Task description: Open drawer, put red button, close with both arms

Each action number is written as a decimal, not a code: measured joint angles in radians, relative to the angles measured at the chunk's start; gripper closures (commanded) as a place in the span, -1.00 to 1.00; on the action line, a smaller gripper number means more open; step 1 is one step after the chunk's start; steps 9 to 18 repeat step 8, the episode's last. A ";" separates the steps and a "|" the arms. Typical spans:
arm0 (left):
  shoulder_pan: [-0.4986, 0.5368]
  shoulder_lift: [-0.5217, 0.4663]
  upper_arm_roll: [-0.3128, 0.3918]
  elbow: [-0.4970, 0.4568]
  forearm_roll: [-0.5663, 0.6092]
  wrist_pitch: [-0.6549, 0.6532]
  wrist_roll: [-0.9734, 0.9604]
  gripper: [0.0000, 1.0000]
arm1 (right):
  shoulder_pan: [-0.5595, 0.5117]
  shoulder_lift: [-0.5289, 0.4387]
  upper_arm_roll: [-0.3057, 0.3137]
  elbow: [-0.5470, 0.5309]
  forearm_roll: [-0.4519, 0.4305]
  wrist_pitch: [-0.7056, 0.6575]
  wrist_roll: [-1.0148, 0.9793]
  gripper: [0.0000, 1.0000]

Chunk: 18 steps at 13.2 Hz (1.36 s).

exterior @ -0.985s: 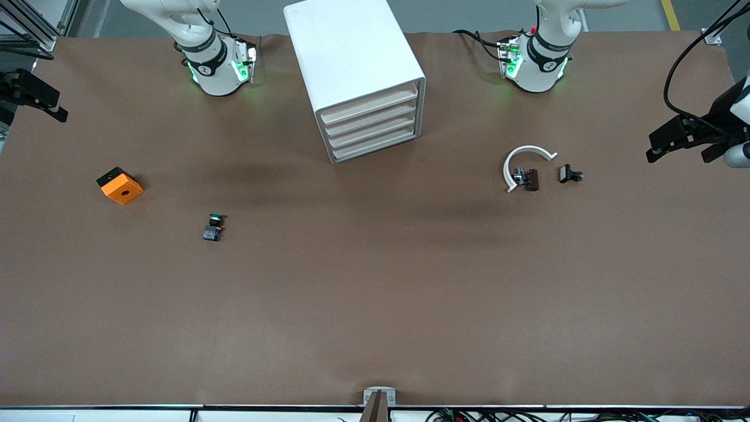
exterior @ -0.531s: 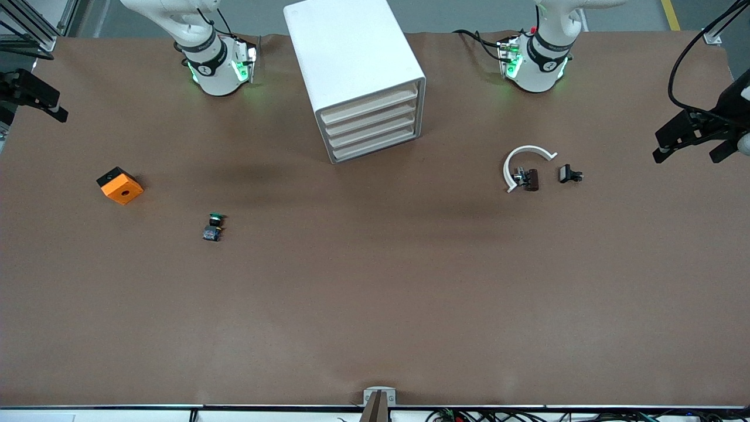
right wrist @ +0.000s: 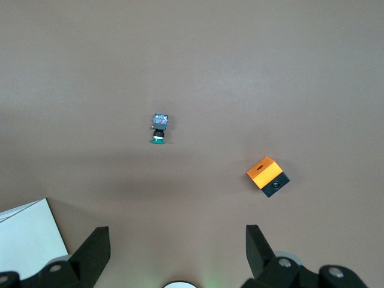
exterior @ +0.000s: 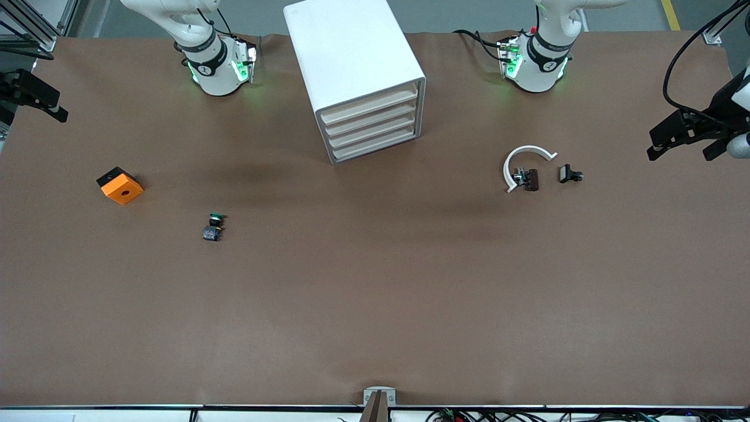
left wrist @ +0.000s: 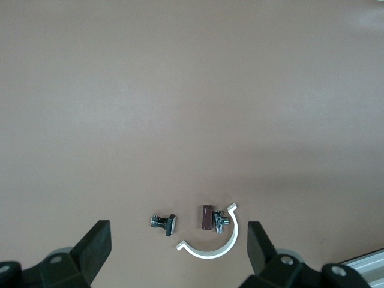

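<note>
Brown surface (exterior: 375,305) under two raised grippers, both spread wide and empty: left gripper (exterior: 679,139) near a white clip (exterior: 523,160), right gripper (exterior: 35,97) near an orange cube (exterior: 120,185).

No text, label or number (on any object) can be read.

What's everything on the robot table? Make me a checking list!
Surface: brown table cover, lying flat.
Job's things: white drawer unit, four drawers, all shut; red button: nothing seen.
Clutter: green-capped button, orange cube, white arc piece beside a brown part, black clip.
Grippers: left pincer open, up over the left arm's end of the table; right pincer open, up over the right arm's end.
Cables: black cable looping to the left wrist.
Surroundings: metal frame, grey floor.
</note>
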 measured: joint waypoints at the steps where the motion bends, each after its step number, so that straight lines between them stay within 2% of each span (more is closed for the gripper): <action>1: 0.000 0.003 0.000 0.001 0.000 -0.001 0.000 -1.00 | 0.000 0.000 0.000 0.000 0.000 0.000 0.000 -1.00; 18: 0.005 0.011 0.000 0.001 0.000 -0.012 -0.001 -1.00 | 0.000 0.000 0.000 -0.001 0.000 0.000 0.000 -1.00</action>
